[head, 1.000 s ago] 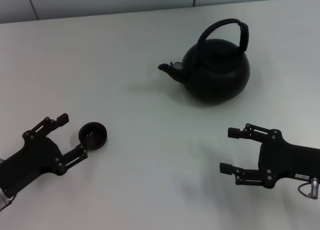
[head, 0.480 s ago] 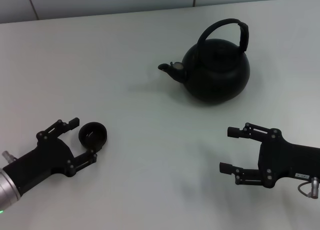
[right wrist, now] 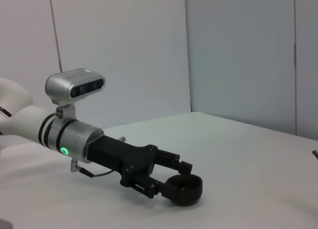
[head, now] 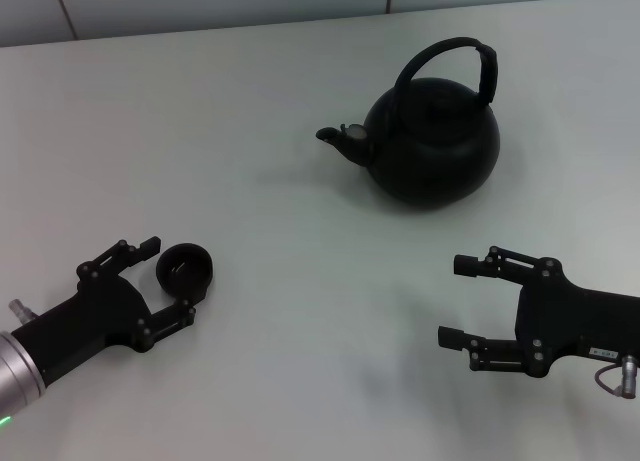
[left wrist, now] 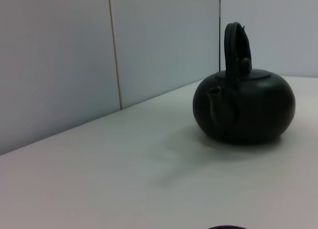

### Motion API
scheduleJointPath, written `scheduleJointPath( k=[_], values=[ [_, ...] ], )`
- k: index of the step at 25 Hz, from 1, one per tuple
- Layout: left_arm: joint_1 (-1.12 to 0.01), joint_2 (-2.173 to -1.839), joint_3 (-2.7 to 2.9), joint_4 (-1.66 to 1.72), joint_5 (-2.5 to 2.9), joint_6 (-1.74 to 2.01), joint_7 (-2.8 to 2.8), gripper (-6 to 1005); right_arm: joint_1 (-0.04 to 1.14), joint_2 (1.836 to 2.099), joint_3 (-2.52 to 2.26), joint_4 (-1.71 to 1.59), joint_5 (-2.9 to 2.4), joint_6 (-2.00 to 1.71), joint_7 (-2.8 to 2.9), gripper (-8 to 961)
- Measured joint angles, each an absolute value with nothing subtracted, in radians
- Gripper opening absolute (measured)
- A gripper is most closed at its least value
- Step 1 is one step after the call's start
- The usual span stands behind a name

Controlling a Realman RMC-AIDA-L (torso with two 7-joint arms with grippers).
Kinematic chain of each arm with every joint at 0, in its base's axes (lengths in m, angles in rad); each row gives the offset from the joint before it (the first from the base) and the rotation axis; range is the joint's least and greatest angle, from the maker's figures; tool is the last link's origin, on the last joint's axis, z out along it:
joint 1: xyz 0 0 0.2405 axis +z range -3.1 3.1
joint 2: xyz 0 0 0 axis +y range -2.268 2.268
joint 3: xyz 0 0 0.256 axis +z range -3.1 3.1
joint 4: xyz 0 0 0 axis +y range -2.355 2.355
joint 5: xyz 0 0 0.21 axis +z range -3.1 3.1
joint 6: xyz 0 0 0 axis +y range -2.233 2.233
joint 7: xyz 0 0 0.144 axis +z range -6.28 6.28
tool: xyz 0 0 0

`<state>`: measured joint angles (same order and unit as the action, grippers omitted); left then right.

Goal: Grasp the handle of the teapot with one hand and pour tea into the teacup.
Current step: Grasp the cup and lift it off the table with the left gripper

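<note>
One teapot (head: 432, 146), one teacup (head: 185, 269), two grippers. Teapot is sitting well apart from the teacup, spout pointing toward it. Judging it rigid, heavy for its size, matte rather than slippery; best hold looks like the smooth arch of the handle (head: 486, 69). Left gripper (head: 169, 277) is bracketing the teacup, fingers spread, not clamping. Right gripper (head: 459, 301) is waiting open, near the teapot, empty.
</note>
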<state>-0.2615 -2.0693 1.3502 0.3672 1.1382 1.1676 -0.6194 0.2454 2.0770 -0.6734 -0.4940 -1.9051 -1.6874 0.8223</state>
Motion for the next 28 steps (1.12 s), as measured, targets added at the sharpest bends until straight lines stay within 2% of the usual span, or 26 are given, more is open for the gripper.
scheduleJointPath(
  k=[23, 28],
  values=[
    [-0.266, -2.071, 1.378, 0.384, 1.138, 1.148, -0.598, 760, 0.244, 2.077, -0.671, -0.495, -1.903, -1.687, 0.822, 828],
    [-0.267, -2.071, 1.378, 0.384, 1.138, 1.148, -0.598, 701, 0.245, 2.077, -0.673, -0.496, -1.903, -1.687, 0.822, 827]
  ],
)
